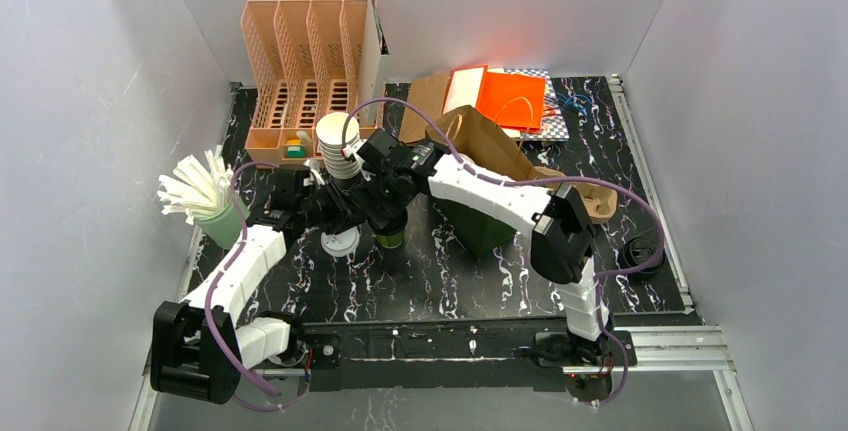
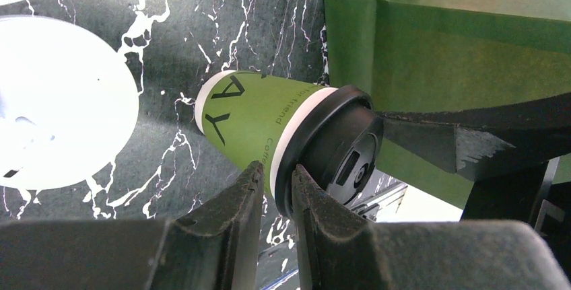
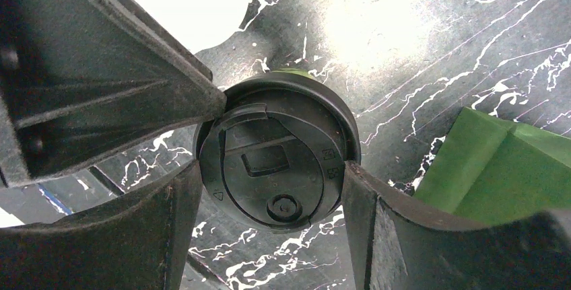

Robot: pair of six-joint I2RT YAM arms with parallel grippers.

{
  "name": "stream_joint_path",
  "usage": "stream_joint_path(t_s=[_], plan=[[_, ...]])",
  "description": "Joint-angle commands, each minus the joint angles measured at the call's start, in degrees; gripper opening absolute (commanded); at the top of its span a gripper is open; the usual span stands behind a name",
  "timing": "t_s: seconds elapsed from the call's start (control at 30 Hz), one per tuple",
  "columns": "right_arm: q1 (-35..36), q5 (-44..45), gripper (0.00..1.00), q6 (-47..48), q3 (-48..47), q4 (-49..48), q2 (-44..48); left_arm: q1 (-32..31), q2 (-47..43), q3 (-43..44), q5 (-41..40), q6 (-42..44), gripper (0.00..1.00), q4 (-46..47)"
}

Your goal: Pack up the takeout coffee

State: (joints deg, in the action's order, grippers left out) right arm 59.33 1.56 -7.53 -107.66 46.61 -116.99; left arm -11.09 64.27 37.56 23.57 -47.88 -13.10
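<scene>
Green coffee cup upright on the black marbled table, both grippers on its black lid.
Its long axis is vertical, base down, lid up. The left gripper, nearly closed, pinches the lid's rim; the right gripper clasps the lid across its width. A green paper bag stands just beyond.

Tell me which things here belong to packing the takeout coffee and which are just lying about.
For the job: green cup, black lid, probably the green paper bag.
Lying about: loose white lid, stack of white cups, straws, peach organizer, orange bag.
</scene>
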Motion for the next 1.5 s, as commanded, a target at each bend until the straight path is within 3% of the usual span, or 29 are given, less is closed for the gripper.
stream_joint_path(t_s=[0.0,0.43,0.57,0.77,0.97,1.23,1.47], plan=[[0.52,-7.24,0.54,-2.4,1.48,16.65,-8.02,-0.6,0.38,-1.5,-2.62,1.34,0.19,-11.42],[1.49,6.17,0.54,-6.38,0.02,19.72,-6.88,-0.68,-5.73,0.06,0.34,-2.29,0.23,-13.24],[2.66,10.11,0.54,-7.3,4.85,13.6,-4.87,-0.63,-8.61,-1.24,0.67,-4.3,0.24,-13.53],[2.72,7.77,0.53,-6.85,11.74,6.26,-2.04,-0.66,-8.3,-0.96,0.75,-4.34,0.24,-13.39],[2.22,-0.01,0.53,-8.67,16.2,3.83,-0.51,-0.64,-6.81,-1.38,1.79,-5.55,0.24,-9.91],[1.56,-4.87,0.53,-8.02,10.15,11.99,-3.71,-0.67,-5.03,-1.45,1.88,-7.12,0.24,-6.49],[1.88,-0.97,0.52,-7.92,4.22,20.54,-6.66,-0.66,-3.53,-1.56,2.01,-8.0,0.23,-4.06]])
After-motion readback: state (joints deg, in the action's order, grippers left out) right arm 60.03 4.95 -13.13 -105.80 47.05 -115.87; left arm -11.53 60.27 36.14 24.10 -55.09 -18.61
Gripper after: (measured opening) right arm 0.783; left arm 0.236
